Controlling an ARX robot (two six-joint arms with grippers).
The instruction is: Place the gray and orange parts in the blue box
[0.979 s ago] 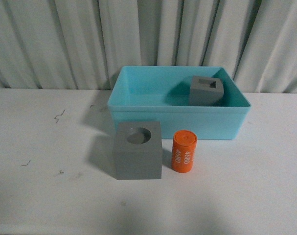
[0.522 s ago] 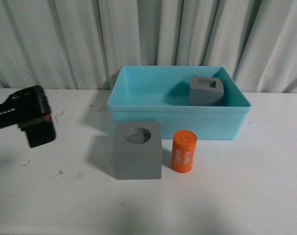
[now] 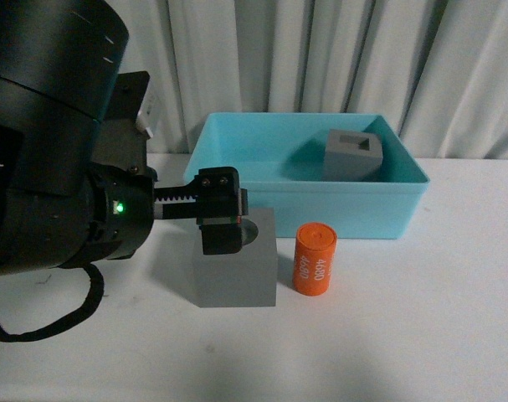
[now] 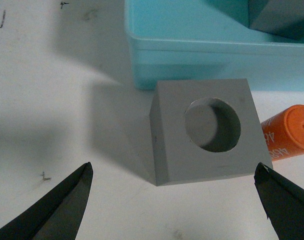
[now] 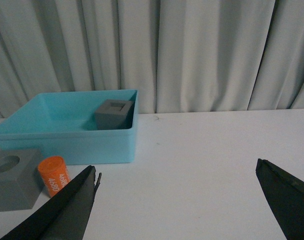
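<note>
left gripper (image 4: pixel 172 171) jaws wide, over round-hole cube (image 3: pixel 235 280) in front of blue box (image 3: pixel 304 191) | orange cylinder (image 3: pixel 314 261) just beside that cube — a closing jaw may topple it | rectangular-hole cube (image 3: pixel 352 157) inside box | right gripper (image 5: pixel 176 170) jaws wide, empty

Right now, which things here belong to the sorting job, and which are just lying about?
Job: matte gray cube with round hole; matte gray cube with rectangular hole; small orange cylinder; light blue plastic bin.
Just there: white tabletop; pale pleated curtain.
</note>
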